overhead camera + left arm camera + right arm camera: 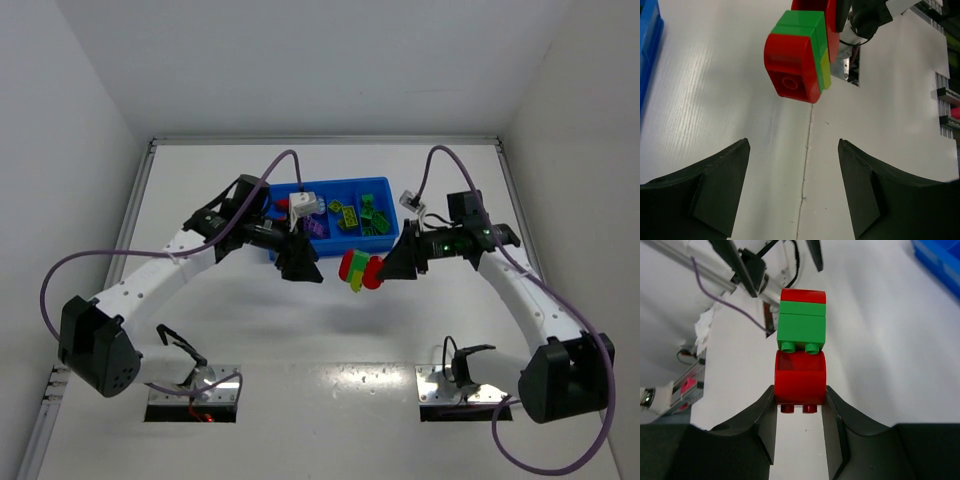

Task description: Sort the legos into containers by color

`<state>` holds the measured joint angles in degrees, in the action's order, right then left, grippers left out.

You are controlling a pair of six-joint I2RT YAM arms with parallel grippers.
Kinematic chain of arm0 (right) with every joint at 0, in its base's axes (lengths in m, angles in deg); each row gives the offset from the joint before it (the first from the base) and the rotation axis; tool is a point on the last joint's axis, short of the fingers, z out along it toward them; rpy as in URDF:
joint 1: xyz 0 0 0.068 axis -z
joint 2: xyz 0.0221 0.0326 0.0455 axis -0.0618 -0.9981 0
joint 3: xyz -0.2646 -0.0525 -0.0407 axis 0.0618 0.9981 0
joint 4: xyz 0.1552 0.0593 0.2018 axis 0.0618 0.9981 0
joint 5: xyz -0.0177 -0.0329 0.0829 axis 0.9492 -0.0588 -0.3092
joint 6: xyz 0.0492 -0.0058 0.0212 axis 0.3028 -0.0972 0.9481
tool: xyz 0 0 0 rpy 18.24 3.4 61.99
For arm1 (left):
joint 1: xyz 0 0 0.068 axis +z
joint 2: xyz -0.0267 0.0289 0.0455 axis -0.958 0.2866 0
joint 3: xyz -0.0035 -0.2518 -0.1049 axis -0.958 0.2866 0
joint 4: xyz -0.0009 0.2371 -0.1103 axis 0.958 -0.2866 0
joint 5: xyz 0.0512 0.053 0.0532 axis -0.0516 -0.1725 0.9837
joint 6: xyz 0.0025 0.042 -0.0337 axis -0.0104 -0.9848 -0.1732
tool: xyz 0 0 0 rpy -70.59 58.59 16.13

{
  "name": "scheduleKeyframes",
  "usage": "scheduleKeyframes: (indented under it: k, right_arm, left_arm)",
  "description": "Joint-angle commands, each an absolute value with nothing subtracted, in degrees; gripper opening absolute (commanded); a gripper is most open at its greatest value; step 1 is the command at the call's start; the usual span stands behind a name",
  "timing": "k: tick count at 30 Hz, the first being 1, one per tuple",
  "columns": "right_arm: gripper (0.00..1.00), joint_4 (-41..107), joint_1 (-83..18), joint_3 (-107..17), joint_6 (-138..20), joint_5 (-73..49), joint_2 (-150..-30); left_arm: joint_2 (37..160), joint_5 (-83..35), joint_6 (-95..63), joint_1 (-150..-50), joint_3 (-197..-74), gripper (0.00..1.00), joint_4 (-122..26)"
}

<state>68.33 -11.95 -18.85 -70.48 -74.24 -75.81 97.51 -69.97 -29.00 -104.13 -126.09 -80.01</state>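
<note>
Right gripper (800,396) clenched on red end of cluster (801,330); long axis runs left-right, pointing at left gripper (794,145), released, empty. Cluster held above table (330,340), near of tray (385,184). Yellow-green brick (825,70) mostly hidden.

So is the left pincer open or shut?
Open. On the left pincer, two black fingers stand wide apart, only table between them; the red-and-green lego cluster hangs ahead, untouched.

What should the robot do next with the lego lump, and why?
Probably ease the open left gripper forward around the free red end of the lego cluster. The right gripper is shut on its other red brick, so the colours need pulling apart before sorting.
</note>
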Motion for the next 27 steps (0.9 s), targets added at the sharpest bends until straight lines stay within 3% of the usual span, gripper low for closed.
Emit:
scheduleKeyframes:
  k: [1, 13, 27]
  right_arm:
    - [0.05, 72.58, -13.73, -22.39, -78.43, -79.98, -77.07]
    - [0.05, 73.12, -16.82, -22.91, -80.12, -80.51, -78.13]
    - [0.06, 73.65, -18.49, -23.97, -80.64, -79.99, -80.32]
  left_arm:
    - [98.91, -74.85, -30.61, -104.28, -127.45, 0.77, -78.89]
    - [105.16, -86.19, -30.61, -104.81, -130.17, 0.77, -77.22]
    - [106.74, -86.91, -31.13, -107.00, -131.23, 0.75, -76.17]
